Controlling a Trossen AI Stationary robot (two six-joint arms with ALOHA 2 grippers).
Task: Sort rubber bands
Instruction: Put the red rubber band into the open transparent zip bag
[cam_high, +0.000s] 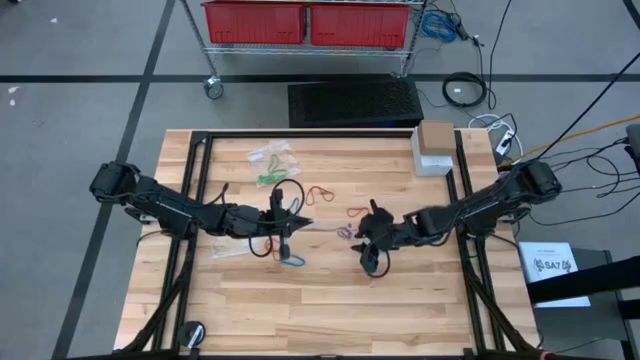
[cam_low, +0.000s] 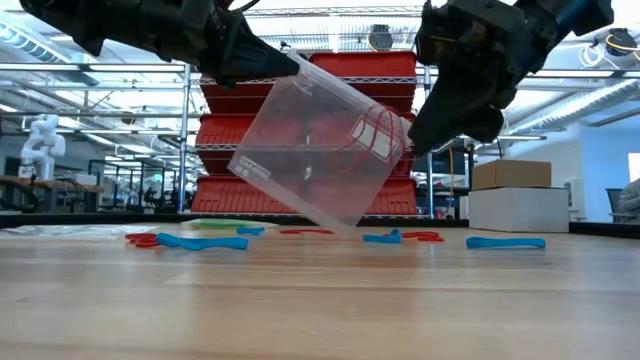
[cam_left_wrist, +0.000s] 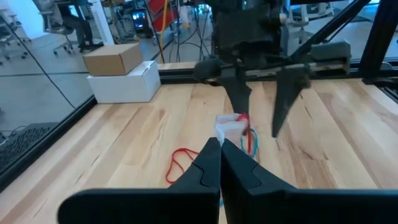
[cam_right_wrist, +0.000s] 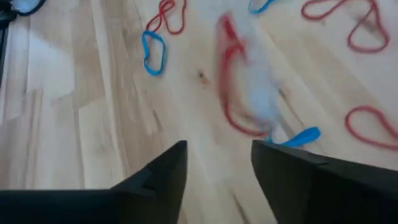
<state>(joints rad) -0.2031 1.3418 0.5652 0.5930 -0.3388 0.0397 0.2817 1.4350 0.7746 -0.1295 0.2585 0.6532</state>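
My left gripper (cam_high: 300, 222) is shut on a clear plastic bag (cam_low: 320, 145), which slants down over the table's middle. A red rubber band (cam_low: 375, 135) shows at the bag's far end, blurred in the right wrist view (cam_right_wrist: 231, 81). My right gripper (cam_high: 370, 242) stands open just beyond that end, its fingers (cam_left_wrist: 283, 93) apart and pointing down, with nothing between them (cam_right_wrist: 217, 163). Loose rubber bands lie flat on the wood: red (cam_high: 320, 192), blue (cam_high: 292, 260). My left gripper pinches one end of the clear bag (cam_low: 285, 68) between its two shut fingers (cam_left_wrist: 221, 163), coming nearly level from the table's left side. The bag hangs tilted below and ahead of the fingers, its lower corner (cam_low: 340, 225) close above the table.
Other clear bags lie at the far left (cam_high: 270, 155) and near left (cam_high: 225, 250). A cardboard box on a white box (cam_high: 435, 148) stands at the far right corner. Blue (cam_low: 200, 242) and red (cam_low: 420, 236) bands lie under the bag.
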